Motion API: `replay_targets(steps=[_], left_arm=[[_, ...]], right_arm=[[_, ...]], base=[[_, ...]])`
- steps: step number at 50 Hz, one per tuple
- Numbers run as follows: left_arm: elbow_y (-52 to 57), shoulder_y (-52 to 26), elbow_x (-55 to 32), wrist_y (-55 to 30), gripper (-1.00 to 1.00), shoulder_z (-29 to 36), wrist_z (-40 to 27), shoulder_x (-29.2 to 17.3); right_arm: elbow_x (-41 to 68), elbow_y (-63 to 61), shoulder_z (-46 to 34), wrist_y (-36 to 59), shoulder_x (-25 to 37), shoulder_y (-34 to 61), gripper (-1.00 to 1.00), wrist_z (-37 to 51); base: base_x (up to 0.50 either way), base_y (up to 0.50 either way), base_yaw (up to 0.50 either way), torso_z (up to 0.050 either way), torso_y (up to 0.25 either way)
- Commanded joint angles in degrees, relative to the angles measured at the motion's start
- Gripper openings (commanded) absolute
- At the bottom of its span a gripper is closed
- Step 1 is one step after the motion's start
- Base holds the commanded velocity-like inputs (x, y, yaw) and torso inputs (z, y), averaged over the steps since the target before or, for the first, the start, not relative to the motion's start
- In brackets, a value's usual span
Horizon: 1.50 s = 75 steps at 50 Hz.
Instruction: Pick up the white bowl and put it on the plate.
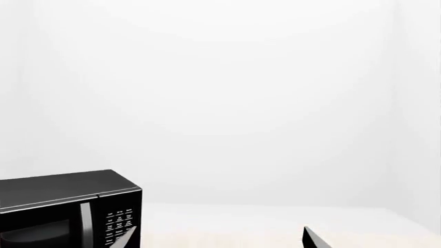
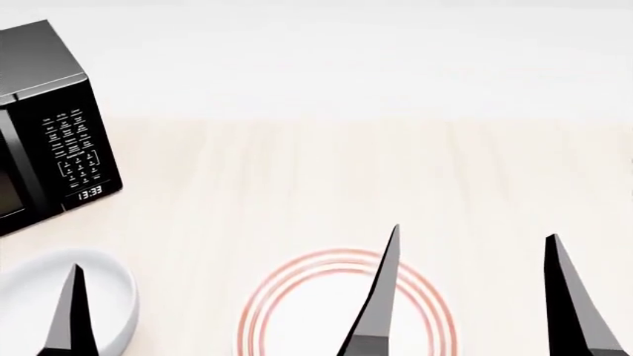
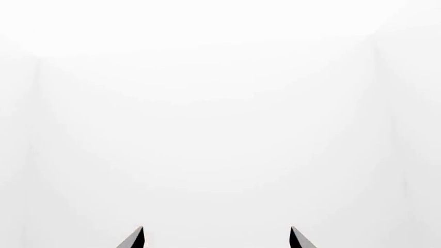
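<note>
The white bowl (image 2: 35, 293) sits on the table at the near left, cut off by the head view's edge. The plate (image 2: 296, 311), white with red rings, lies at the near centre, to the right of the bowl. My left gripper (image 1: 220, 230) is open and empty. Only one of its fingers (image 2: 71, 311) shows in the head view, in front of the bowl. My right gripper (image 2: 474, 231) is open and empty, with one finger in front of the plate's right half and the other to the right of the plate. It also shows in the right wrist view (image 3: 216, 228). Neither wrist view shows the bowl or the plate.
A black microwave (image 2: 50, 126) stands at the far left of the light wooden table (image 2: 296, 170), behind the bowl. It also shows in the left wrist view (image 1: 62, 206). A plain white wall lies behind the table.
</note>
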Motion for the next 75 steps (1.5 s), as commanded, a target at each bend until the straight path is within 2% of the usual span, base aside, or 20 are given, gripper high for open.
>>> replay_targets(steps=[1,15,32,34,36,39,42,46,48,54,55,63,65,75], left_arm=[[0.1,0.1,0.2,0.4,1.0,-1.1,1.4,0.6],[0.3,0.0,-0.1,0.3,1.0,-0.4,0.6,-0.2],[0.3,-0.2,-0.7,0.4,1.0,1.1,-0.8,-2.0],[0.3,-0.1,-1.7,-0.2,1.0,0.7,-0.9,-1.8],[0.8,-1.5,-4.0,-4.3,1.0,0.1,-1.5,-1.9],[1.0,-5.2,-16.6,-11.3,1.0,-7.9,-3.8,0.3],[-1.0,-10.5,-28.8,-19.7,1.0,-15.3,-8.6,0.5],[-4.3,-15.7,-33.9,-25.7,1.0,-19.1,-13.7,-0.1],[-7.1,-19.0,-39.1,-27.7,1.0,-23.5,-16.9,0.7],[-13.0,-26.6,-47.6,-34.6,1.0,-28.3,-26.3,0.6],[-15.1,-28.6,-51.7,-37.7,1.0,-29.7,-30.5,0.7],[-20.8,-34.2,-55.0,-40.8,1.0,-30.5,-36.6,0.4],[-23.3,-35.4,-56.4,-42.9,1.0,-31.1,-40.8,0.6],[-29.1,-38.4,-53.2,-44.0,1.0,-28.6,-43.5,-1.1]], right_arm=[[-0.8,0.3,0.9,-0.4,-0.6,0.5,1.0,-0.9],[-0.5,0.4,0.2,-0.9,0.3,0.9,1.0,0.1],[-0.2,0.8,-0.4,-1.6,1.0,1.2,1.0,0.7],[-0.1,0.9,-0.5,-1.8,1.1,1.2,1.0,0.8],[0.0,0.9,-0.3,-1.8,1.2,1.1,1.0,0.9],[-0.2,1.9,-1.0,-2.7,1.0,1.1,1.0,0.8],[-0.1,1.1,-1.4,-1.8,1.4,1.7,1.0,1.0],[0.3,1.0,-0.7,-2.3,1.9,1.3,1.0,1.2],[0.3,1.0,-0.6,-2.5,2.1,1.1,1.0,1.3],[0.7,0.5,-0.5,-2.2,2.6,1.2,1.0,1.8],[-0.1,0.3,-0.9,-1.9,2.9,1.3,1.0,1.8],[0.3,0.3,-1.0,-1.9,3.2,1.5,1.0,2.6],[0.5,0.2,-1.0,-1.8,3.3,1.6,1.0,2.9],[1.0,-0.1,-1.3,-1.7,4.0,2.0,1.0,3.8]], base=[[0.0,0.0,0.0,0.05,0.0],[0.0,0.0,0.0,0.05,-0.008],[0.0,0.0,0.0,0.049,-0.121],[0.0,0.0,0.0,0.049,-0.139],[0.0,0.0,0.0,0.038,-0.118],[0.0,0.0,0.0,0.0,0.0],[0.0,0.0,0.0,0.0,0.0],[0.0,0.0,0.0,0.0,0.0],[0.0,0.0,0.0,0.0,0.0],[0.0,0.0,0.0,0.0,0.0],[0.0,0.0,0.0,0.0,0.0],[0.0,0.0,0.0,0.0,0.0],[0.0,0.0,0.0,0.0,0.0],[0.0,0.0,0.0,0.0,0.0]])
